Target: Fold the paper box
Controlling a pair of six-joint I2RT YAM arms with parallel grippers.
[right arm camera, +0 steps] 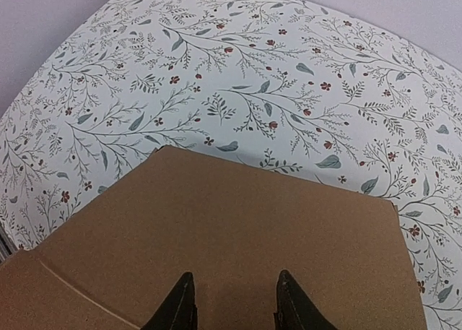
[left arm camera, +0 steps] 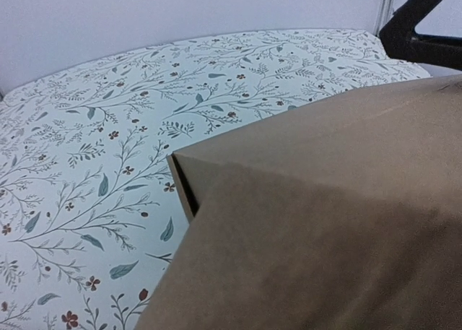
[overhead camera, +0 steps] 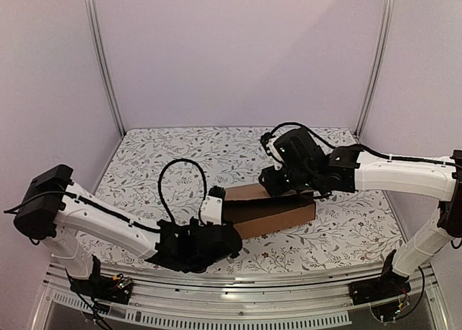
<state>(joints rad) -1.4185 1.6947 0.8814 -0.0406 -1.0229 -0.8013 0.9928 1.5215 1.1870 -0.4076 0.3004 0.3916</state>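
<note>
Right gripper [right arm camera: 234,305]: fingers apart, both tips showing on the near side of a flat brown panel. Nothing is visible between them, so no grip as far as I can see. Tips are over or on the panel; I can't tell if there is contact.

Left gripper [overhead camera: 229,236]: closed. It sits at the near-left end of the paper box [overhead camera: 271,213], but its fingers don't show in its own wrist view because cardboard covers the lower right of that frame. I can't tell whether it is pinching a flap or just closed against the board.

The box lies mid-table on the floral cloth of the table [overhead camera: 180,149], between the two arms, long side running left to right. It is partly formed, with a top panel over a front wall. The left wrist view shows an open corner where two panels meet with a dark gap, so that end isn't tucked yet.

Risks, my judgement:
- If the right fingers push down off-centre, the panel could buckle or crease away from the score line.
- If they close on bare board, they may scrape and skid, shoving the box toward the left arm.
- If the left gripper isn't really holding, the box could slide on the cloth and the fold could spring open.
- The open corner could catch and bend a tab.
- The two wrists are near each other over the box, so there is a chance of collision.
</note>
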